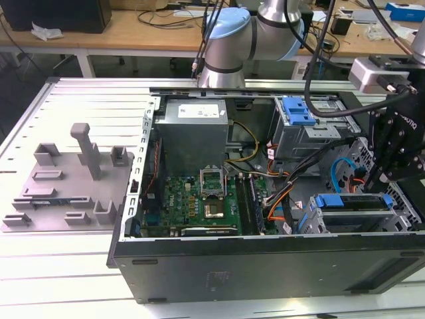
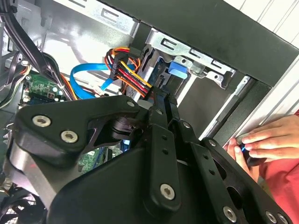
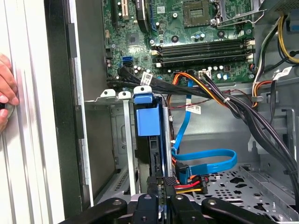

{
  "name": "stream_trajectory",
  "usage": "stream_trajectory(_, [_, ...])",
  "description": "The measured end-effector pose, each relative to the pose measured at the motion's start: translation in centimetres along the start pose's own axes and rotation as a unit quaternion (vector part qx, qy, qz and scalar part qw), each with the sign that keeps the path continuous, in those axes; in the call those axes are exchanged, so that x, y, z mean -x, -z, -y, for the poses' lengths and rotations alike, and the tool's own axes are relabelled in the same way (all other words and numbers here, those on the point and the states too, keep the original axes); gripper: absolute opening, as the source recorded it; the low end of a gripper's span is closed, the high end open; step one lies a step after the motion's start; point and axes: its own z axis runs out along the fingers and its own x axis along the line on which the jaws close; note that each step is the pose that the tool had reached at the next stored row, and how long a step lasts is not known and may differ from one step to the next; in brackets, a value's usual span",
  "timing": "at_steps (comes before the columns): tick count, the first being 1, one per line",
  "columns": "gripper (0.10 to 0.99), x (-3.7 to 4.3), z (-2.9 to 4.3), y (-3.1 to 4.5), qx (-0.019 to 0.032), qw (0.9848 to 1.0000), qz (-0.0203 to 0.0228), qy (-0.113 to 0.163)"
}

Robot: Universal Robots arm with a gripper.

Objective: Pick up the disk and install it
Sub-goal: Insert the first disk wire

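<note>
computer case (image 1: 265, 266): 1 | motherboard (image 1: 192, 203): 1 | power supply (image 1: 192, 129): 1 | disk in blue carrier (image 1: 352, 201): 1 | grey moulded tray (image 1: 63, 189): 1 | robot arm (image 1: 252, 33): 1 | person's hands (image 2: 268, 140): 2

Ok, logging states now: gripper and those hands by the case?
Gripper: at the disk in its bay; nearly shut.
Person's hands: outside the case; holding anything cannot be told.

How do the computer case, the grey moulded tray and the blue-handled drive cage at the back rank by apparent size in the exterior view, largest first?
1. Computer case
2. Grey moulded tray
3. Blue-handled drive cage, though it sits farther from the camera.
</note>
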Motion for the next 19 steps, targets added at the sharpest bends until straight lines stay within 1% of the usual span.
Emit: stream_trajectory(19, [0.165,0.03,-0.01,-0.46,0.0000,1.0000,0.0000,0.000])
